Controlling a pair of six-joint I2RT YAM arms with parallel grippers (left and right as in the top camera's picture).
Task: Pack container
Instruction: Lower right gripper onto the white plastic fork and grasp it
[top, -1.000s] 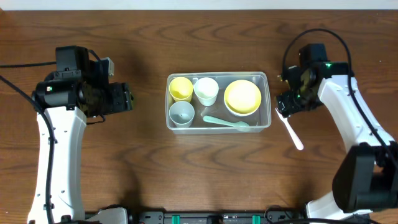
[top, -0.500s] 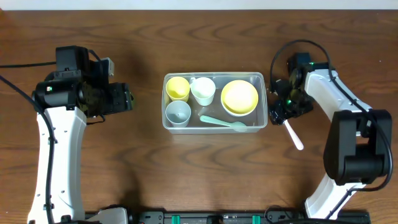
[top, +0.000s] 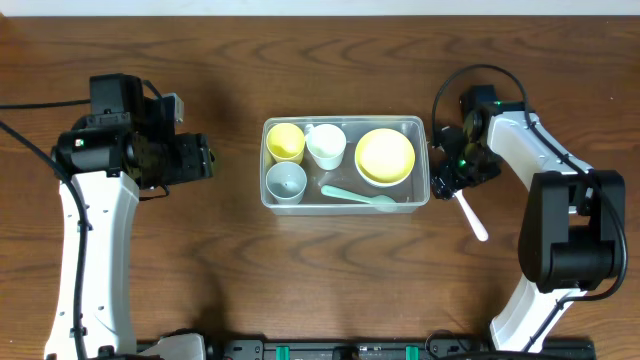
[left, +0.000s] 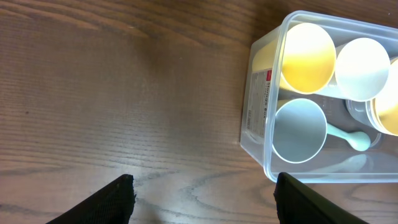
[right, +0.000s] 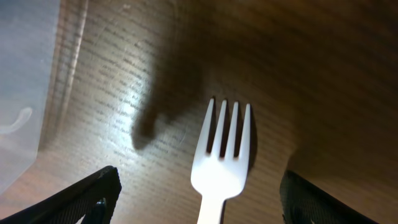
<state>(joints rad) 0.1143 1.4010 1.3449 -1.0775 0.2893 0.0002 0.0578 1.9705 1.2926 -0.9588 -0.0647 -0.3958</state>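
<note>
The clear plastic container (top: 424, 160) sits at mid table. It holds a yellow cup (top: 286, 142), a white cup (top: 327, 145), a grey-blue cup (top: 287, 181), a yellow bowl (top: 386, 155) and a mint spoon (top: 358, 197). A white plastic fork (top: 472, 217) lies on the table right of the container. My right gripper (top: 452, 183) is open, low over the fork's tines (right: 225, 146), with a finger on each side. My left gripper (top: 200, 160) is open and empty, left of the container (left: 268, 121).
The bare wooden table (top: 330, 280) surrounds the container. The right arm (top: 560, 180) curves along the right side, the left arm (top: 90, 230) along the left side.
The container has slid a little to the left. My right gripper has moved left toward the container's right wall, over the fork's head. The left arm is unchanged.
</note>
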